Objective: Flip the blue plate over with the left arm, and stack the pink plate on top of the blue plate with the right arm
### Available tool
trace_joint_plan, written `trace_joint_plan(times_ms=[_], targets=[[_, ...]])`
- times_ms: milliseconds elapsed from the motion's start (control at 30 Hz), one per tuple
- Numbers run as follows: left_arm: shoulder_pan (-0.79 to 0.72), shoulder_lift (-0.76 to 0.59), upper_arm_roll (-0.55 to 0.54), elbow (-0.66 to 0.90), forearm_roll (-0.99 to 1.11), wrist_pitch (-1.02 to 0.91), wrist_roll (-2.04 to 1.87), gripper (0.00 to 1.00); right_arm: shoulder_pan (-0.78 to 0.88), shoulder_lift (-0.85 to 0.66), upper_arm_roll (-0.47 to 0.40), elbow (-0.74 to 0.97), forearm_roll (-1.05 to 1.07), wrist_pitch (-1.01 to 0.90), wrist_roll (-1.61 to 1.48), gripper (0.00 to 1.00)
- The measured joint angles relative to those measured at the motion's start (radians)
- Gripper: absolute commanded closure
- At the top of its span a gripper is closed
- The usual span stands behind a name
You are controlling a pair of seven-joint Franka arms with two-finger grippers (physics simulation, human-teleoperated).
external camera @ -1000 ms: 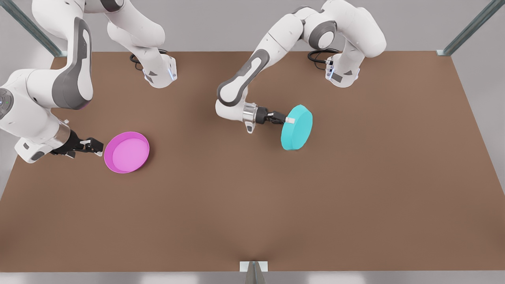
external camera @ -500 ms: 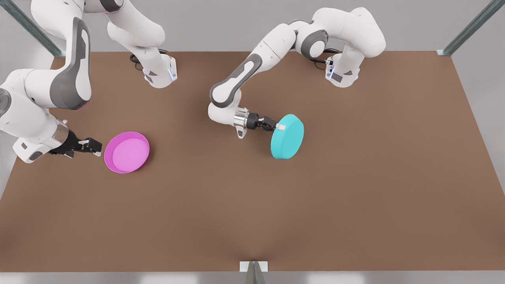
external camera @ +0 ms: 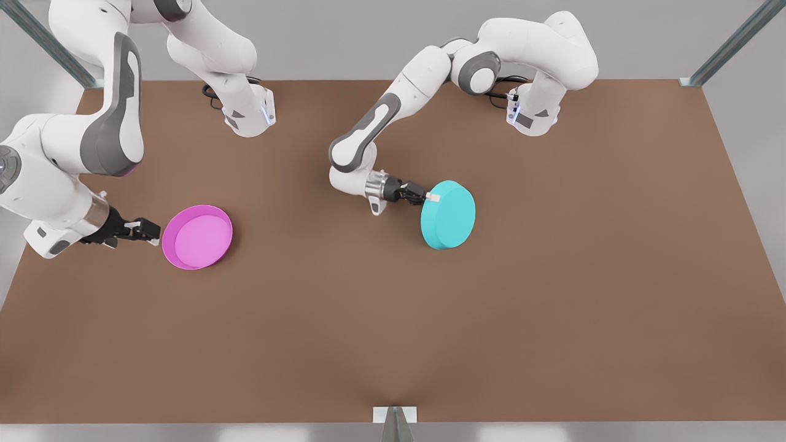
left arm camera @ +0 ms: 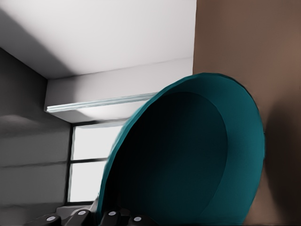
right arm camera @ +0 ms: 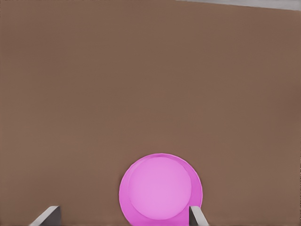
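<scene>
Front view: the left gripper (external camera: 430, 197) is clamped on the rim of the round turquoise plastic plate (external camera: 449, 215), held base-up near the brown table's (external camera: 552, 294) centre. The left wrist view reveals its dark hollow underside (left arm camera: 188, 160). At nine o'clock, the right gripper (external camera: 153, 233), fingers (right arm camera: 47, 217) spread, sits just beside the round magenta-pink plastic plate (external camera: 198, 237), which lies open-side up.
</scene>
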Motion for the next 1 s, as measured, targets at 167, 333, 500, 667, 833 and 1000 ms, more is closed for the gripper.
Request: trace_joint_plan(times_ms=[167, 333, 500, 667, 833, 1000], targets=[[-0.030, 0.000, 0.022, 0.029, -0.076, 0.025, -0.008, 0.00, -0.003, -0.001, 0.000, 0.000, 0.003, 0.000, 0.002, 0.00], [-0.046, 0.001, 0.075, 0.057, -0.253, 0.102, -0.132, 0.00, -0.018, 0.002, -0.003, -0.001, -0.002, 0.000, 0.013, 0.00], [-0.066, 0.001, 0.181, 0.073, -0.504, 0.209, -0.279, 0.00, -0.017, 0.009, -0.003, -0.009, 0.002, -0.003, 0.014, 0.00], [-0.089, 0.001, 0.277, 0.096, -0.740, 0.252, -0.383, 0.00, -0.017, 0.009, -0.003, -0.008, 0.003, -0.006, 0.043, 0.00], [-0.101, 0.000, 0.320, 0.094, -0.874, 0.337, -0.540, 0.00, -0.015, 0.008, -0.003, -0.003, 0.003, -0.009, 0.045, 0.00], [-0.072, -0.139, 0.408, 0.090, -1.042, 0.288, -0.421, 0.00, -0.027, 0.004, -0.002, -0.002, 0.004, -0.016, 0.045, 0.00]])
